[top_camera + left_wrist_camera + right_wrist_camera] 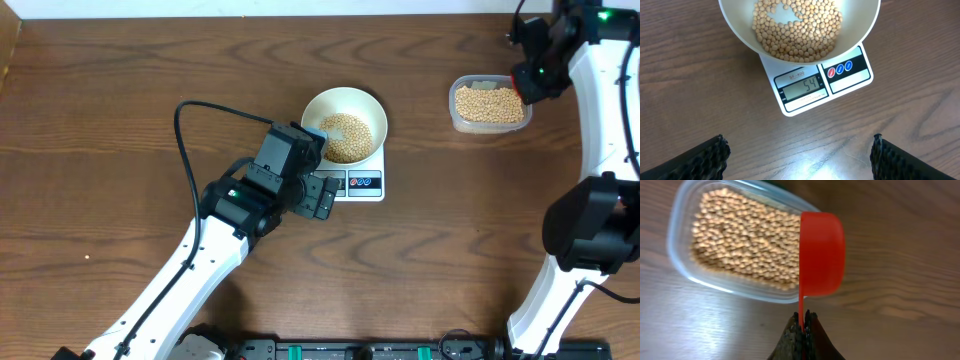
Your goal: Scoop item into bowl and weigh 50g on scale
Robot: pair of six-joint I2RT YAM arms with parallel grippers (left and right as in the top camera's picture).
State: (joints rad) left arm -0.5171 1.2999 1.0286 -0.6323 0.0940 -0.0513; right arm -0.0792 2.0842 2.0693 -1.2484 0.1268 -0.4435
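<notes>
The right gripper (802, 330) is clamped on the thin handle of a red scoop (822, 255), its two dark fingers pressed together with the handle between them. The scoop's cup sits over the right end of a clear plastic container (682, 255), partly over the rim and partly over the wooden table (900, 280). The wrist view shows only the smooth red outside of the cup, so what it holds, if anything, cannot be told. The container is well filled with tan-yellow beans (745, 240) and stands near the far right of the table, well apart from the scale. The left gripper (800, 157) is spread wide with nothing between its fingers (705, 157), which show at the two lower corners of its wrist view. It hangs just beside the near edge of the scale (852, 82), above bare wood. The white bowl (740, 30) rests on the scale's platform and covers most of it, leaving the front strip in view. A layer of beans (800, 25) lies in the bottom of the bowl, with a small bare patch of white showing among them. The grey display (802, 88) reads 54, and the round red and blue buttons (840, 69) sit just to its right.
</notes>
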